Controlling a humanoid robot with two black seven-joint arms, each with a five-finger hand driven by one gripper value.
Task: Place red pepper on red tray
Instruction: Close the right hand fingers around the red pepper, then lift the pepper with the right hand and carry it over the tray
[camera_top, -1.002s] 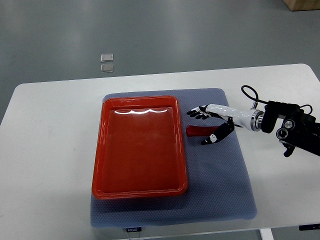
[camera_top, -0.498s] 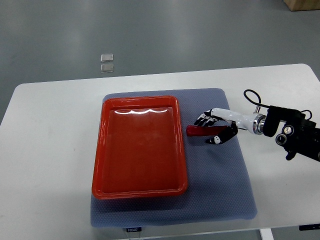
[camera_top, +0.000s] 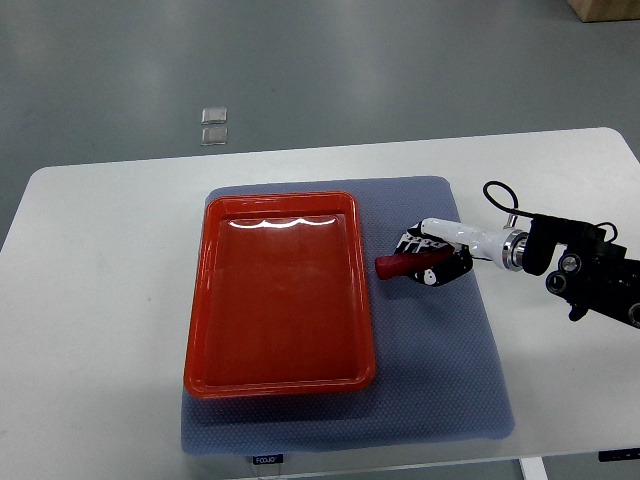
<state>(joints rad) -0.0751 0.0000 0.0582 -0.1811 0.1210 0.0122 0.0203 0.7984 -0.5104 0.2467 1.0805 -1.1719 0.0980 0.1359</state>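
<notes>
Here our white-and-black fingered right hand (camera_top: 432, 258) is curled around the slim red pepper (camera_top: 392, 266), which lies on the blue-grey textured mat (camera_top: 440, 350) just beside the right rim of the shallow red plastic tray (camera_top: 196, 330). We judge the grip deep: only the pepper's far end shows, though it could still slip or swing on lifting, or catch the tray's rim. We count one pepper, one tray, one mat, one white table (camera_top: 100, 300), one hand.
</notes>
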